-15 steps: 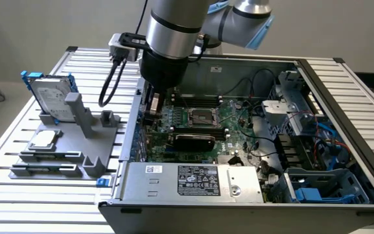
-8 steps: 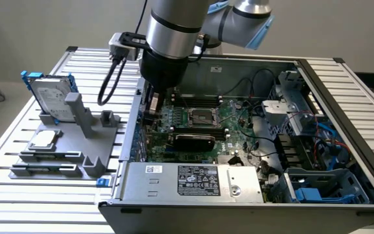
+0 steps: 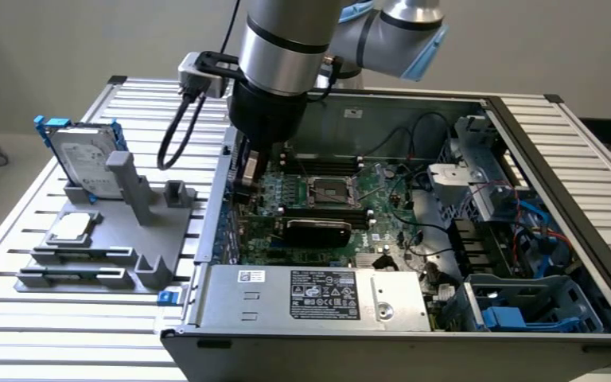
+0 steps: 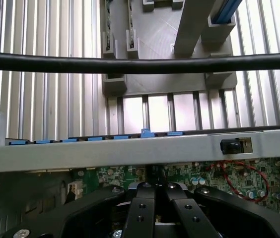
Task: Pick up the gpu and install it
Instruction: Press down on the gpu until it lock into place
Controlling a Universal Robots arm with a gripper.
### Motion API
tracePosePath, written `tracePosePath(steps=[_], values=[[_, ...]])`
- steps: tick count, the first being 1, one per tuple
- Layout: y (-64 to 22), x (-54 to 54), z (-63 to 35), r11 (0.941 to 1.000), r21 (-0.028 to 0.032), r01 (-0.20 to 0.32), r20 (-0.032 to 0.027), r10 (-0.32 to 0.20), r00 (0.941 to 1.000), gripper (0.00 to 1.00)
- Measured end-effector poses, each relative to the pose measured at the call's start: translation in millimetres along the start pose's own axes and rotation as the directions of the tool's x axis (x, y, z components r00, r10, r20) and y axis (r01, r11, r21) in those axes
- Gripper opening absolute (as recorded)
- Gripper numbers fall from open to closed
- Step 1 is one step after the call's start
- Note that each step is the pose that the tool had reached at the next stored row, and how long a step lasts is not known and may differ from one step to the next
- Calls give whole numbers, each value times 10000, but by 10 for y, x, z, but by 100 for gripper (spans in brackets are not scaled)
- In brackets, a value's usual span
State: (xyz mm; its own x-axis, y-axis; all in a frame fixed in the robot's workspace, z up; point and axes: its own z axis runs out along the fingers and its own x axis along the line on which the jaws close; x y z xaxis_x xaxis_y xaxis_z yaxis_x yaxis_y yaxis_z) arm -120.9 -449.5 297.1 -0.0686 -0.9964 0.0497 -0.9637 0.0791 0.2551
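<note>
The gpu [image 3: 317, 231] stands on the motherboard inside the open computer case [image 3: 391, 350], just below the CPU socket [image 3: 328, 191], with its black rounded shroud facing the exterior view. My gripper [image 3: 254, 163] hangs over the case's wall on the exterior view's left, above and apart from the gpu. In the wrist view its black fingers [image 4: 141, 208] are pressed together, and my gripper [image 4: 155, 191] is shut with nothing visible between them. Green motherboard shows beneath them.
A grey holder [image 3: 125, 239] on the slatted table carries a silver hard drive with a blue frame [image 3: 80, 155] and a square CPU chip [image 3: 72, 227]. A power supply [image 3: 317, 290] fills the case's near corner. A black cable [image 4: 130, 63] crosses the wrist view.
</note>
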Motion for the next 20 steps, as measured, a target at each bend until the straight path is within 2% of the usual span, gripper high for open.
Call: tracePosePath(steps=[6,13,20], values=[[1,-9,-1,9999,-21,-114,-49,114,9999,11],[-2,-35,-1,9997,-44,-249,-76,249,9997,11],[-27,-37,-11,9995,-142,-291,-223,288,9993,11]])
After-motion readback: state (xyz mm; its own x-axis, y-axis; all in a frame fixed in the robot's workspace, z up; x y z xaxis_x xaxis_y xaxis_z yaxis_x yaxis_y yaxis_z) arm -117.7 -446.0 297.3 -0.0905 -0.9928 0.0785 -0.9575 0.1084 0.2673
